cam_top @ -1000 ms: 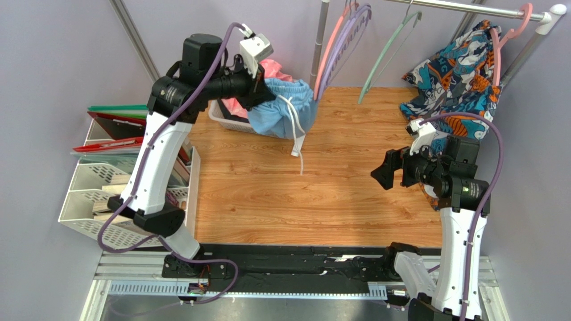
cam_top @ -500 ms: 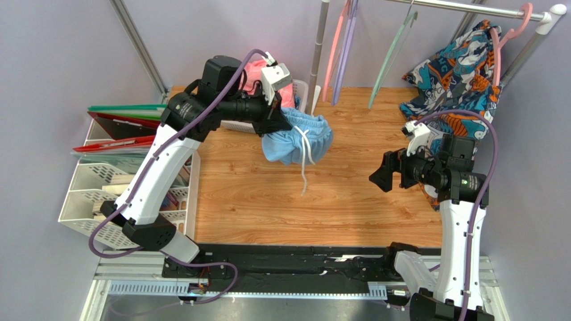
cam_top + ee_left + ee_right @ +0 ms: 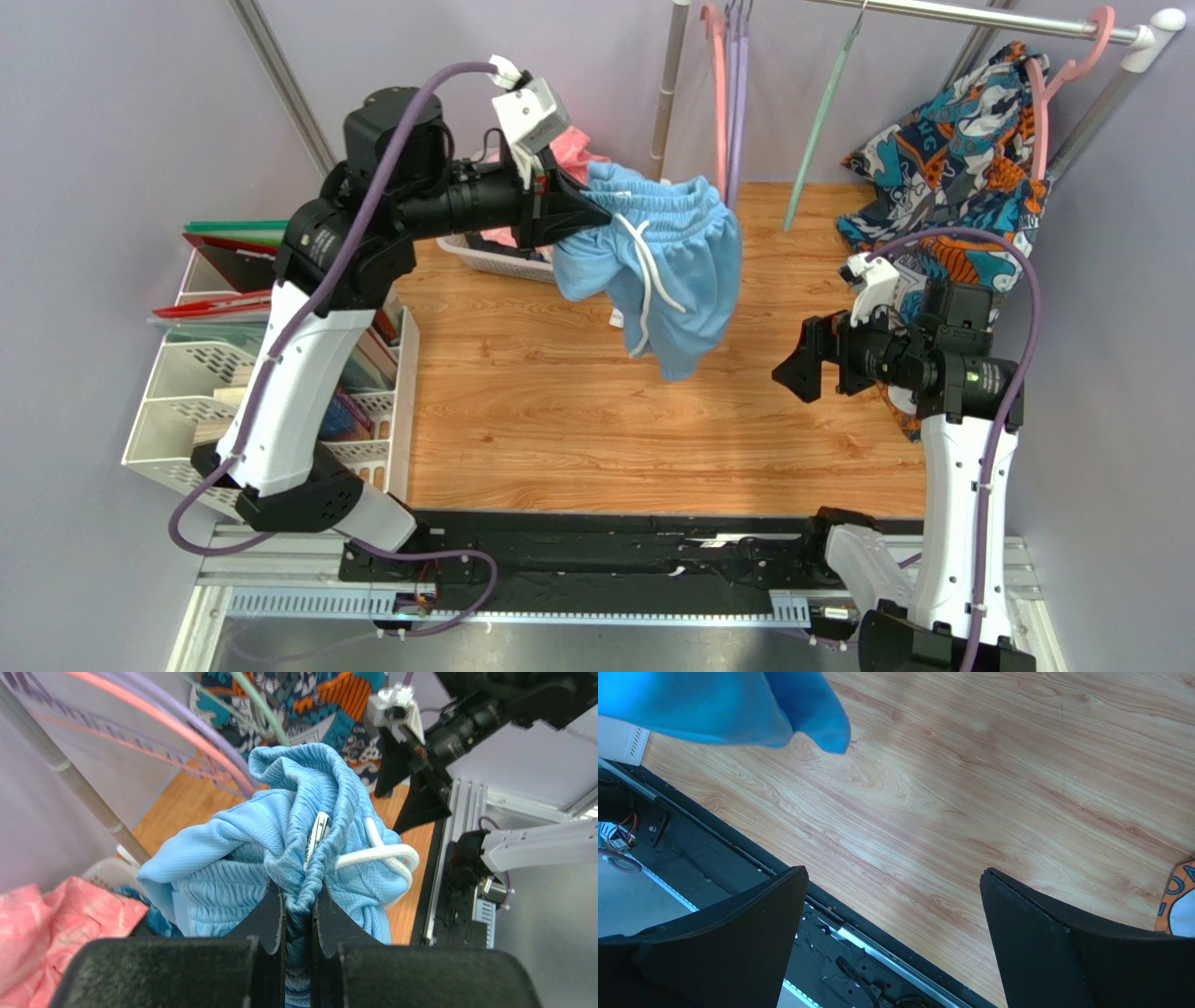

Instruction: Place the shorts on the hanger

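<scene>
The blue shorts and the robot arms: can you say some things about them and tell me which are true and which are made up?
1. The left gripper pinches the shorts at the waistband. True.
2. The shorts lie flat on the wood. False: they hang in the air from the left gripper.
3. The right gripper is open and holds nothing. True.
4. The right gripper holds the mint-green hanger. False: it hangs at the rail at the back.
5. A white drawstring dangles from the shorts. True.
</scene>
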Robot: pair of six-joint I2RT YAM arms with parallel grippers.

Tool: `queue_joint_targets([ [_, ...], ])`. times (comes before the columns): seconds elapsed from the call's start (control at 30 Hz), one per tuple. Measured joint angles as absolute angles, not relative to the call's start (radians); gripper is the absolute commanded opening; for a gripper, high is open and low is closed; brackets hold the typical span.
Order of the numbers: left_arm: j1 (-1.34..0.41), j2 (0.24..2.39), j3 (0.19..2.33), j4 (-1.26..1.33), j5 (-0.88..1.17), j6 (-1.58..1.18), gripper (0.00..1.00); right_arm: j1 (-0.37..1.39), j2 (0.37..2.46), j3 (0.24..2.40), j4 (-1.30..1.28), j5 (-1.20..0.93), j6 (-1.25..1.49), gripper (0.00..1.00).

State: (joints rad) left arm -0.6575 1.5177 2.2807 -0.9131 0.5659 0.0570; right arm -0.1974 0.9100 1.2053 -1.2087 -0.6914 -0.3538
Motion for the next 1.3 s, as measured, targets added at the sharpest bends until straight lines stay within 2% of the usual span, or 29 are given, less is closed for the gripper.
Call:
queue_joint_targets([
  [0.27,-0.669,1.551,2.053,-0.896,0.518,0.062,0.0,-0.191,0.916,1.205,-1.21,-0.691,-0.354,1.0],
  [0.5,-0.669,1.538,1.702,-0.79,0.509,0.034,0.0,-0.184,0.922,1.205,-1.211,-0.69,-0.359,1.0],
  [0.57,-0.672,1.511,1.573,-0.736,0.494,0.068,0.19,-0.179,0.922,1.203,-1.212,-0.69,-0.367,1.0],
  [0.6,-0.674,1.496,1.533,-0.719,0.489,0.09,0.35,-0.177,0.922,1.202,-1.214,-0.69,-0.37,1.0],
  [0.63,-0.675,1.475,1.481,-0.704,0.485,0.136,0.66,-0.172,0.921,1.199,-1.216,-0.69,-0.384,1.0],
  [0.7,-0.68,1.395,1.337,-0.695,0.453,0.279,0.73,-0.157,0.919,1.188,-1.23,-0.685,-0.424,1.0],
  [0.87,-0.634,1.233,1.145,-0.779,0.461,0.563,0.75,-0.098,0.89,1.126,-1.269,-0.655,-0.551,1.0],
  [1.03,-0.606,1.138,1.072,-0.842,0.494,0.645,0.71,0.062,0.885,1.058,-1.277,-0.584,-0.625,0.98],
  [1.3,-0.513,1.243,1.068,-0.857,0.597,0.689,0.64,0.342,0.976,0.997,-1.186,-0.477,-0.696,0.88],
])
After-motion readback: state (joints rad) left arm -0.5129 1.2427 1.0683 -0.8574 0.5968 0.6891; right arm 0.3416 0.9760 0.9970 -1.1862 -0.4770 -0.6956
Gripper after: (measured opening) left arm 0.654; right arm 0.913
